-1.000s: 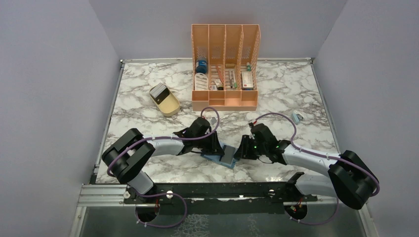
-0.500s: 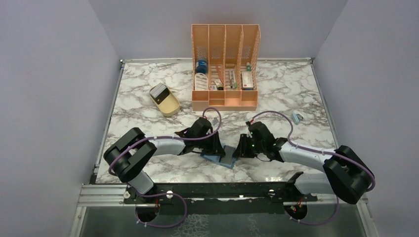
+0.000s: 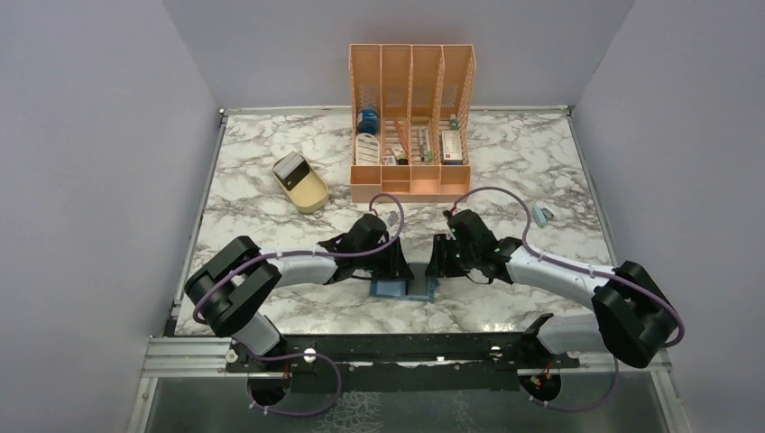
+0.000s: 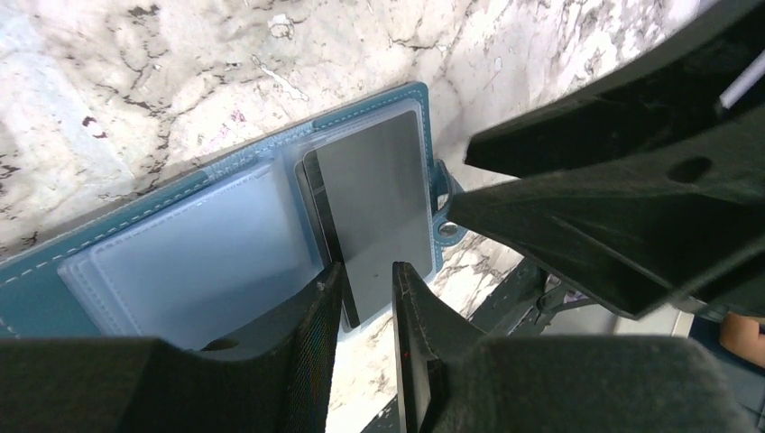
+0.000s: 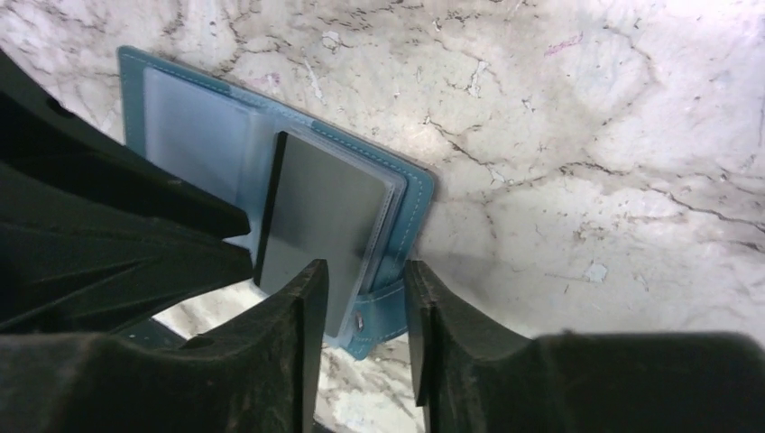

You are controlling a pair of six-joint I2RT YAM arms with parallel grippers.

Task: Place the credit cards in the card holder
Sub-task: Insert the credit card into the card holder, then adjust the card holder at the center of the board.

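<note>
The teal-blue card holder [image 3: 390,289] lies open on the marble between both arms, its clear pockets facing up [image 4: 180,262]. A grey credit card [image 4: 379,203] lies flat on its snap-tab half [image 5: 320,225], with a dark card edge under it. My left gripper [image 4: 365,271] hovers over the card's near edge, jaws a little apart and nothing between them. My right gripper [image 5: 365,268] stands opposite over the snap tab [image 5: 383,311], also open. In the top view the left gripper [image 3: 403,271] and the right gripper [image 3: 433,269] nearly touch above the holder.
An orange slotted organiser [image 3: 410,126] with small items stands at the back. A beige tray [image 3: 311,194] left of it carries a greyish card [image 3: 290,168] on its far end. A small light-blue object [image 3: 542,215] lies to the right. The table's front rail is just below the holder.
The card holder has turned from slanted to square with the table's front edge. The right gripper has moved slightly farther back. Both jaws have parted slightly.
</note>
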